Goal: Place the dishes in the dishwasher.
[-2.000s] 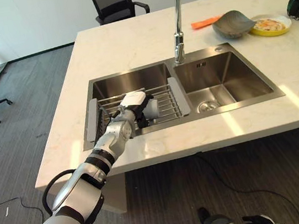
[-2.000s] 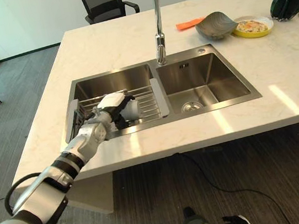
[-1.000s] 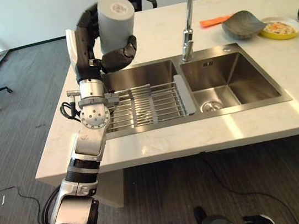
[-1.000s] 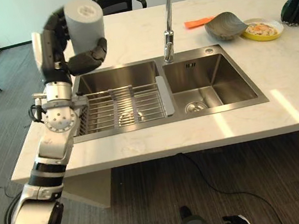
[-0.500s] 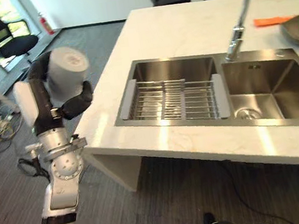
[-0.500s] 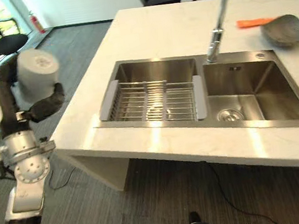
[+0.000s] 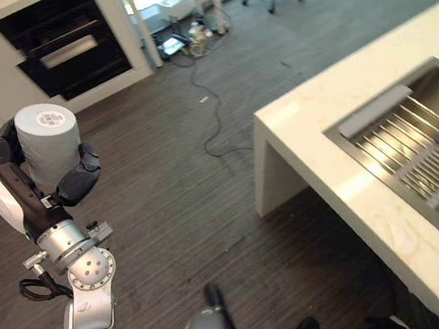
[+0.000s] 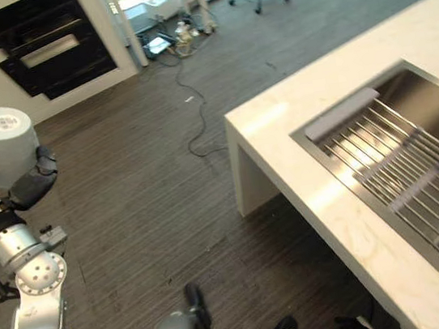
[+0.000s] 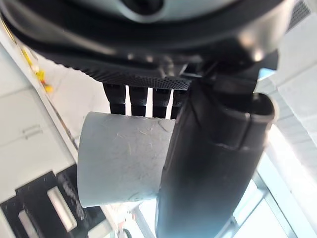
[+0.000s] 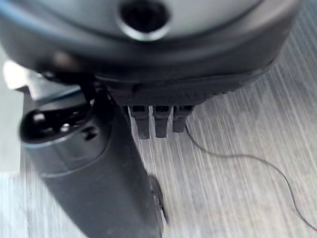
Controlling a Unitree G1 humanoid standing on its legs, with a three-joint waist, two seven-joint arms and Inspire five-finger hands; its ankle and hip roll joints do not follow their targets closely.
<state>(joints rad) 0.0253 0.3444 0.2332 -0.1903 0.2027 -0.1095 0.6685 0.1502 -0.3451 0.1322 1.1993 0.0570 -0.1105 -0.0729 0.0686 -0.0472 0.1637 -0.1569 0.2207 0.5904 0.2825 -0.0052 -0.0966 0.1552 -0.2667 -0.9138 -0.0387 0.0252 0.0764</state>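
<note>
A plain pale-grey cup (image 7: 50, 143), upside down with its long axis upright, sits clasped in the left hand's (image 7: 42, 185) curled fingers

Colours: grey cup in dark hand, pale marbled counter, dark striped floor.

The cup (image 7: 48, 142) was pale grey with a white base bearing a small dark mark; the left hand (image 7: 37, 178) around it was black with a white cover. The right hand (image 10: 99, 168) was black over grey streaked floor. The floor (image 7: 180, 178) was dark brown with fine stripes. The counter (image 8: 321, 191) was cream-white, faintly veined. The sink rack (image 8: 404, 167) was silver with grey ends. The oven (image 7: 63, 43) was black.
</note>
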